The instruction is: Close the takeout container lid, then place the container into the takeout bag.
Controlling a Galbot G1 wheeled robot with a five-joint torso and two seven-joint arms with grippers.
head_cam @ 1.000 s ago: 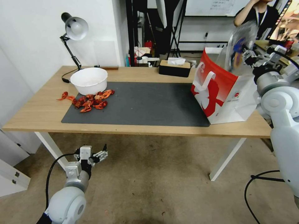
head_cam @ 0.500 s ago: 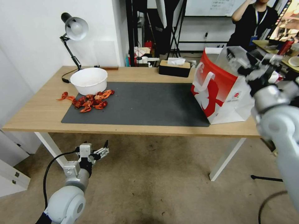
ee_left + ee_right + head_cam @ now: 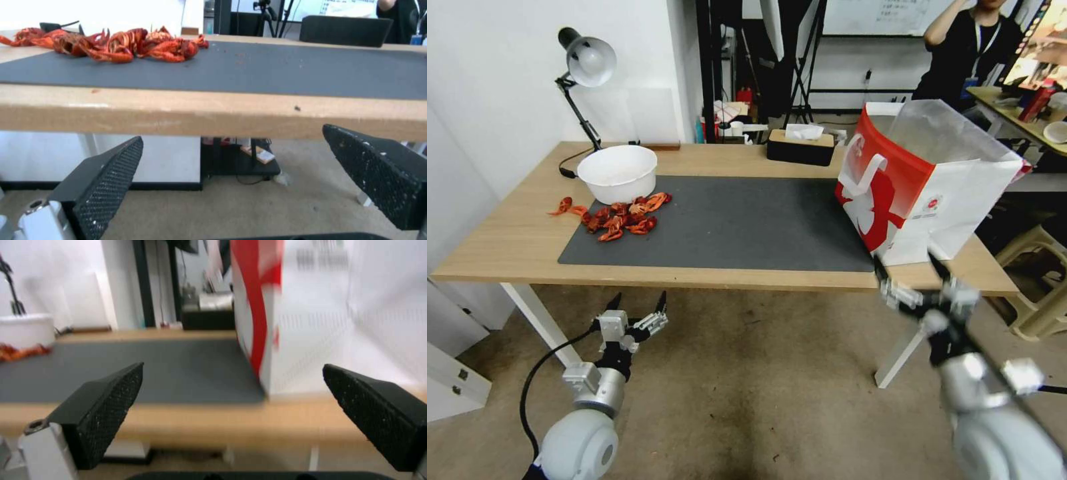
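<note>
The takeout bag [image 3: 920, 190], red and white with a white loop handle and a silvery lining, stands open-topped at the right end of the table; in the right wrist view the takeout bag [image 3: 267, 306] is close ahead. The takeout container and its lid are out of view. My right gripper [image 3: 907, 263] hangs open and empty just in front of the table's front edge, below the bag; its jaws [image 3: 233, 366] are spread wide. Low at the front left, my left gripper [image 3: 639, 299] is open under the table edge, with nothing between its fingers [image 3: 106, 180].
A dark mat [image 3: 727, 223] covers the middle of the wooden table [image 3: 507, 247]. A white bowl [image 3: 618, 172] and a pile of red crayfish [image 3: 620, 217] sit at the left, a desk lamp [image 3: 584, 63] behind them. A black tissue box [image 3: 800, 147] stands at the back.
My right arm held the clear container above the bag's mouth, then swung down to the table's front edge with open, empty jaws. The container has gone from sight. The left gripper rose slightly.
</note>
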